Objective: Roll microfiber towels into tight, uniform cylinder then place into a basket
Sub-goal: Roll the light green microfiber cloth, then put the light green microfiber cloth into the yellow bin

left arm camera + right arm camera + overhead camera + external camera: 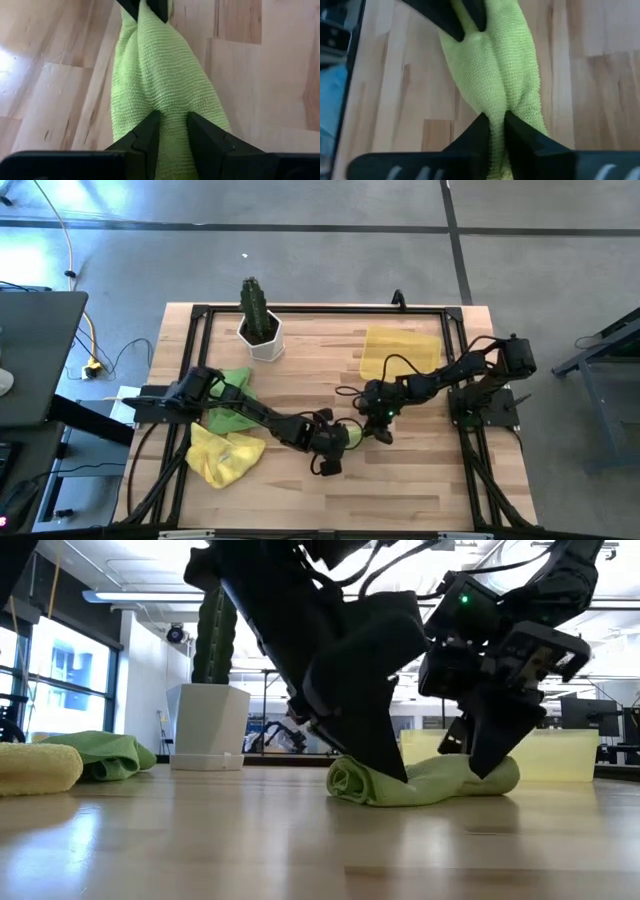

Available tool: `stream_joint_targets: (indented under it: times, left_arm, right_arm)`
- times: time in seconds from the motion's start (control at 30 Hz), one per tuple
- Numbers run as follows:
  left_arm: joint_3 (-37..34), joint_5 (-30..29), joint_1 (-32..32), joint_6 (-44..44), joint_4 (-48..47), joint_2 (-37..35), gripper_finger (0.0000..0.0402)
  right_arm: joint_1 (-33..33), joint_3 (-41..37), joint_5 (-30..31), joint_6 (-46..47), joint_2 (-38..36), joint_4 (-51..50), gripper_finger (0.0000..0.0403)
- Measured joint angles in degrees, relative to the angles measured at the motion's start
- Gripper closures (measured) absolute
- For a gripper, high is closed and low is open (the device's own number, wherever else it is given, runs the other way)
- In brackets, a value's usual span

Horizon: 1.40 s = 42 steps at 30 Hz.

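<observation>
A lime green microfiber towel [425,783], rolled into a short cylinder, lies on the wooden table near its middle [353,435]. Its spiral end [348,780] faces the table's left. My left gripper [172,125] is shut on the roll toward that end, and my right gripper [496,125] is shut on it toward the other end. A second green towel [232,385] and a yellow towel [222,455] lie crumpled at the left. The yellow basket [400,352] stands at the far right. My left gripper pinches the green roll between its two fingers, across the roll and a little in from its spiral end [170,107]. The fingers slant down from the table's left. The roll lies on the table under them. My right gripper pinches the roll's cloth between its two fingers near the right end [499,107], and the cloth bunches into a ridge there. The fingers slant down from the table's right, across the roll. The roll rests on the table.
A white pot with a green cactus [262,330] stands at the far left, behind the loose towels. A black frame runs along the table's edges [330,308]. Bare wood lies between the roll and the near edge [400,490].
</observation>
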Motion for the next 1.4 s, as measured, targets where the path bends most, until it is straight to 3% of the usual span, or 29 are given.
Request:
stream_joint_targets:
  times: [0.23, 0.37, 0.53, 0.7, 1.17, 1.3, 1.4]
  left_arm:
    - [0.1, 0.2, 0.0, -0.3, 0.1, 0.7, 0.0311]
    - [0.0, 0.2, 0.0, -0.2, 0.3, 0.7, 0.0311]
    - [0.0, 0.2, 0.0, -0.1, 0.4, 0.7, 0.0311]
    - [-0.1, 0.2, 0.0, -0.1, 0.6, 0.8, 0.0311]
    - [-0.1, 0.1, 0.0, -0.1, 1.1, 0.8, 0.0311]
    - [-0.1, 0.3, 0.0, -0.1, 1.1, 0.6, 0.0311]
    - [-0.2, 0.5, 0.0, -0.1, 0.9, 0.1, 0.0311]
  right_arm:
    - [0.0, -0.1, -2.0, -11.6, -5.7, -4.1, 0.0259]
    - [1.5, -0.1, -0.6, -17.5, -10.9, -4.7, 0.0229]
    - [9.3, -0.1, 15.1, -27.8, -11.0, 0.0, 0.0225]
    - [14.1, -0.1, 24.7, -31.3, -7.6, 6.5, 0.0224]
    - [12.9, 0.0, 25.2, -25.4, 3.1, 11.8, 0.0192]
    - [12.2, 0.2, 25.3, -21.7, 4.4, 11.9, 0.0217]
    - [12.2, 0.3, 25.8, -20.3, 4.5, 10.9, 0.0262]
